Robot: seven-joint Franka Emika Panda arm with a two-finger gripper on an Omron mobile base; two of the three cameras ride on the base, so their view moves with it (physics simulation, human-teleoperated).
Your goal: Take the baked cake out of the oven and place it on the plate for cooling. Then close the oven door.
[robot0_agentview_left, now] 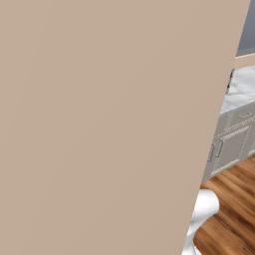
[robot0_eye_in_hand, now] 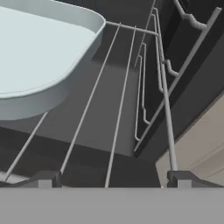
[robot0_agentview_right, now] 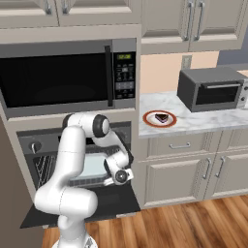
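We note the baked cake (robot0_agentview_right: 162,117), a small dark-brown piece, sitting on the plate (robot0_agentview_right: 148,120), the round white one with the red-orange rim. The plate rests on the marble counter (robot0_agentview_right: 213,117), just right of the oven (robot0_agentview_right: 43,150) and a little above its opening. A grey toaster oven (robot0_agentview_right: 210,88) stands on the same counter, further right of the oven, near the plate but apart from it.

The oven door (robot0_agentview_right: 116,201) hangs fully down, flat in front of the oven's cavity. Inside the oven, a pale blue-white tray (robot0_eye_in_hand: 30,57) lies on the wire rack (robot0_eye_in_hand: 122,100); in the hand view the tray's rounded corner overlaps the rack wires.

The gripper (robot0_eye_in_hand: 114,180) points into the oven mouth, above the door and just right of the tray. Its two finger tips stand wide apart with nothing between them but rack wires beyond; we take the jaws as spread and empty, though only the tips show at the frame's bottom.

Above the oven sits the black-windowed microwave (robot0_agentview_right: 58,77).

In the left base view, a beige panel (robot0_agentview_left: 109,124) blocks most of the scene.
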